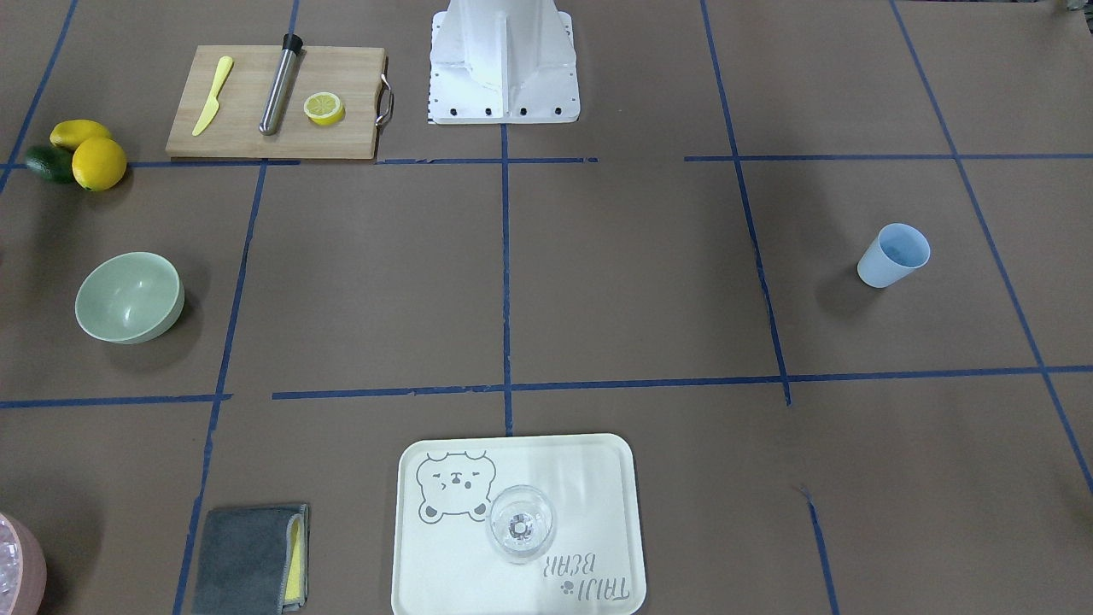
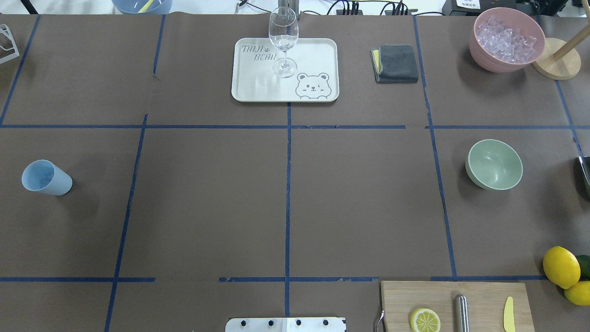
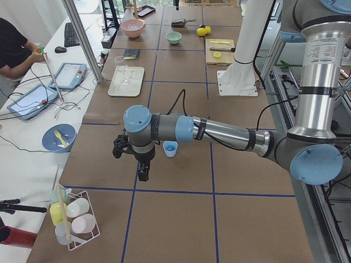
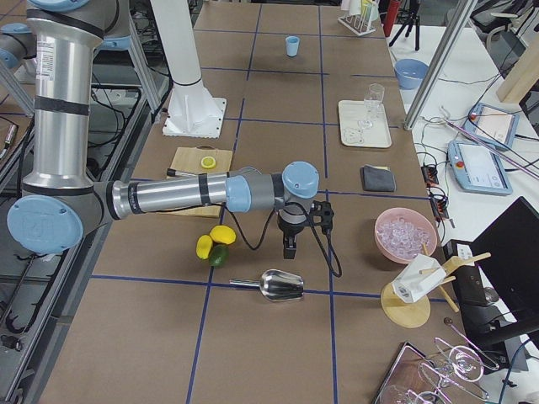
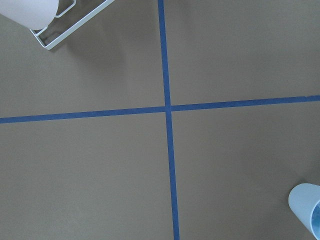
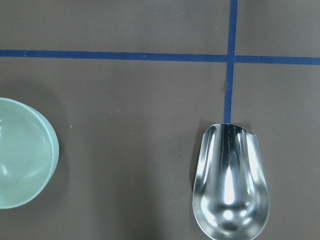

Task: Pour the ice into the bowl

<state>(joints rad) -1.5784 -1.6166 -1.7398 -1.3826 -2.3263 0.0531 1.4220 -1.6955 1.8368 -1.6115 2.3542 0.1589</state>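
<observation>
The mint-green bowl (image 2: 494, 164) stands empty on the table's right side; it also shows in the front view (image 1: 128, 297) and at the left edge of the right wrist view (image 6: 20, 155). The ice (image 2: 504, 34) lies piled in a pink container (image 4: 406, 234) at the far right corner. My right gripper (image 4: 290, 248) hangs above the table between the lemons and the pink container, with a metal scoop (image 6: 230, 185) below it. My left gripper (image 3: 142, 174) hangs just left of the blue cup (image 3: 170, 148). I cannot tell whether either gripper is open or shut.
A tray (image 2: 258, 87) with a clear wine glass (image 2: 283, 41) and a grey cloth (image 2: 396, 63) sit at the far edge. A cutting board (image 2: 479, 295) with a lemon half, metal rod and yellow knife is near the robot's base. Lemons (image 2: 561, 267) lie beside it.
</observation>
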